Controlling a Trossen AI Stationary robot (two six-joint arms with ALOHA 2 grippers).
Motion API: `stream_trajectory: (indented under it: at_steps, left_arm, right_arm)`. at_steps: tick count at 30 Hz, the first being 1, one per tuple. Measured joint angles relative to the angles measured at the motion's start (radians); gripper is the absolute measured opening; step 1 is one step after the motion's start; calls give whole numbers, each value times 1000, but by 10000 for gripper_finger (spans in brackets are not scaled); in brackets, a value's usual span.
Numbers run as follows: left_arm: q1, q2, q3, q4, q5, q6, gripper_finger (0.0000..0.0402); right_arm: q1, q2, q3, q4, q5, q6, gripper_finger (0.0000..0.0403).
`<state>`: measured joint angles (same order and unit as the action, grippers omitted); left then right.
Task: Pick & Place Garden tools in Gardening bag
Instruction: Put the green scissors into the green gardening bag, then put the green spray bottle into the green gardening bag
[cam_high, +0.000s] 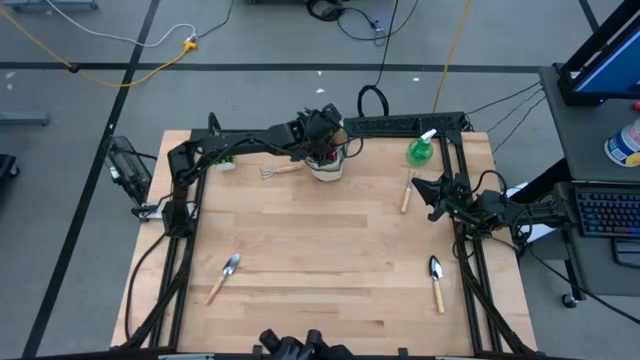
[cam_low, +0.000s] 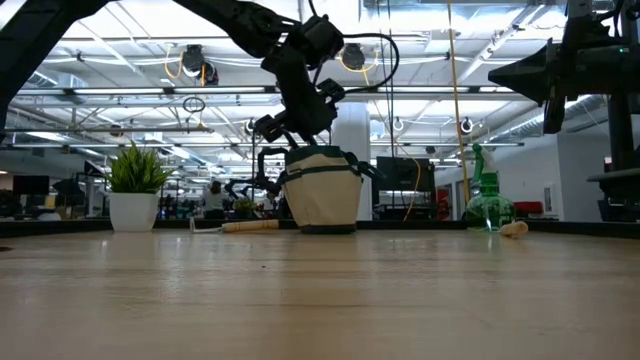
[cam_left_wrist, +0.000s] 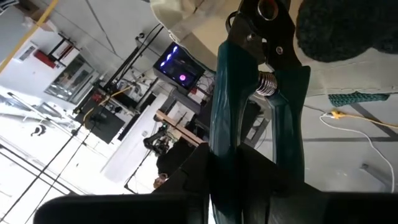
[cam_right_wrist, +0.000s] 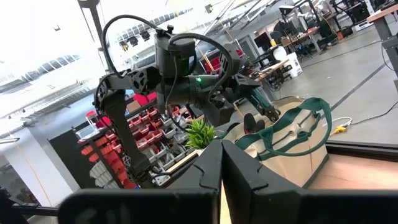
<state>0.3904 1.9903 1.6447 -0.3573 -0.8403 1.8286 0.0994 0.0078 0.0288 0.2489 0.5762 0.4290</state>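
Pruning shears, grey-green handles with a coil spring at the pivot, pinched in the left gripper, fingers pressed onto the handles. The left gripper hangs directly over the mouth of the gardening bag, which sits at 12 o'clock on the bench, near the far edge. From the low view the shears point down toward the bag; whether the tips are inside yet I cannot tell. Judgement: placing step, release still to come.

Handling: shears are stiff metal, moderately heavy, smooth handles likely slippery, and the spring wants to push them apart, so grip across both handles near the middle. Bag is soft canvas with floppy green handles, could tip or snag a tool.

Around the bag: small rake lying just beside it toward 9 o'clock. Green spray bottle at 2 o'clock, light plastic, round, take by the neck. A wooden-handled tool near 3 o'clock. Trowel at 8 o'clock, second trowel at 4 o'clock, both rigid, grab the wooden handle. Potted plant at the far left corner, not for the bag.

Right gripper waits at 3 o'clock above the bench edge, fingers pressed together, empty.
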Motion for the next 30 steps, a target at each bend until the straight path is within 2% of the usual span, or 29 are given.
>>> stream_trajectory:
  at_steps: [4, 11, 22, 30]
  left_arm:
    - [0, 0, 0, -8, 22, 1, 53]
    - [1, 0, 0, -6, 66, -2, 88]
    - [1, 0, 0, 27, 64, -55, 96]
    - [1, -7, 0, 188, -34, -53, 97]
  right_arm:
    - [0, 0, 0, 0, 0, 0, 0]
    - [0, 0, 0, 0, 0, 0, 0]
    - [0, 0, 0, 0, 0, 0, 0]
    - [0, 0, 0, 0, 0, 0, 0]
